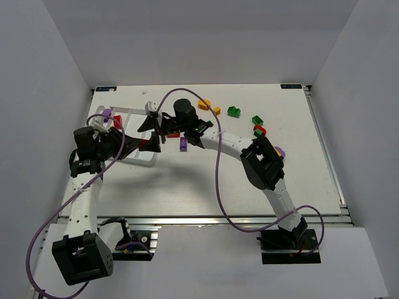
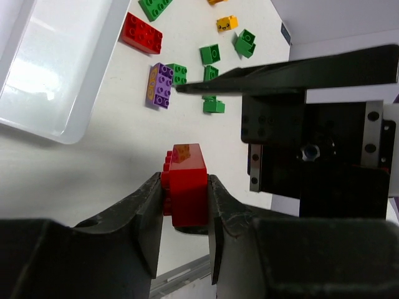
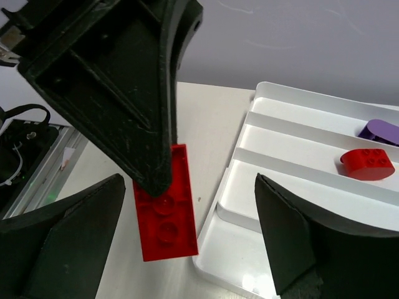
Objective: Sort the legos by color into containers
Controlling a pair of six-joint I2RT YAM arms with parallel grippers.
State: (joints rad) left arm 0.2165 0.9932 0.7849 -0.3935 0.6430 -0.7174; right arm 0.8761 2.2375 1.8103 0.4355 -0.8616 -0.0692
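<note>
Left pincer (image 2: 184, 202) clamped narrow on oblong red brick (image 2: 187, 180), brick end-out between the fingers. Only the right wrist view shows its long flat face, just beside a corner of the white tray (image 3: 293, 128). Red rounded brick (image 3: 368, 163) and purple piece (image 3: 381, 131), cut off, lie in neighbouring compartments. Right pincer (image 3: 190, 205) wide, flanking the brick, apart from it. Top view: brick mostly hidden by arms.

One white rectangular plastic tray (image 3: 232, 200) with four long compartments. Two bricks lie in it: one rounded red plastic brick (image 3: 368, 164) and one rounded purple plastic brick (image 3: 380, 131). One long red rectangular brick (image 2: 187, 184) is off the table (image 2: 93, 168). Loose on the table in the left wrist view are at least five green studded bricks (image 2: 210, 53), two orange-yellow bricks (image 2: 227, 23), one red studded brick (image 2: 141, 33) and one purple studded brick (image 2: 161, 85)
</note>
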